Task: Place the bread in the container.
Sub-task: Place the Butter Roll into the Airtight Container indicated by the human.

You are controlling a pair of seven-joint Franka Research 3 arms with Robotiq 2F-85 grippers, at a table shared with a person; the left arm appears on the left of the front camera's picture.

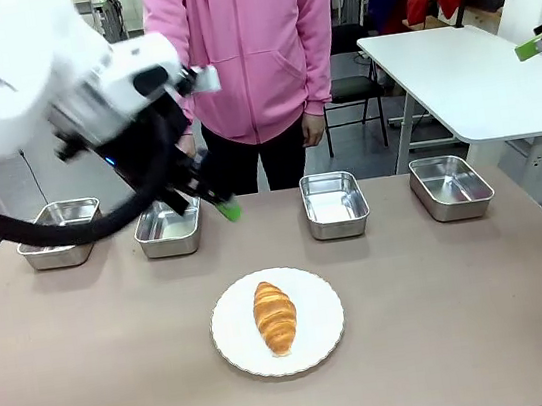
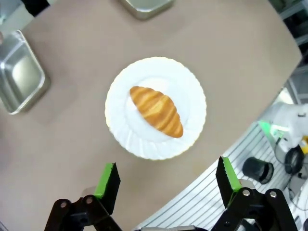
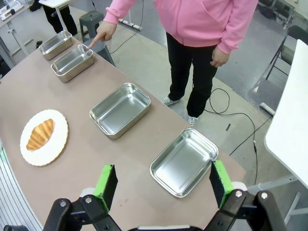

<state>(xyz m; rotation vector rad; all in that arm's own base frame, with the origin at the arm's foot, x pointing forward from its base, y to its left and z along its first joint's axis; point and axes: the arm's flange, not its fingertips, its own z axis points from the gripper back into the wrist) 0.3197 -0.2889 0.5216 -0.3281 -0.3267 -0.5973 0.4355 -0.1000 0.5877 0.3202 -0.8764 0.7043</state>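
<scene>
The bread, a golden-brown croissant (image 1: 275,316), lies on a round white plate (image 1: 311,298) at the middle front of the table. Four steel trays stand in a row behind it. In the right wrist view a person's finger (image 3: 97,39) points at the rim of the second tray from the left (image 3: 73,62), the container (image 1: 168,227). My left gripper (image 1: 218,202) hangs above the table between that tray and the plate. Its wrist view looks down on the croissant (image 2: 156,110), with the fingers (image 2: 108,182) open and empty. My right gripper (image 3: 163,180) is open and high above the right end of the tray row.
The other trays sit at far left (image 1: 60,233), right of centre (image 1: 335,204) and far right (image 1: 450,186). A person in a pink hoodie (image 1: 249,44) stands at the far edge. A white side table (image 1: 475,73) is behind at right.
</scene>
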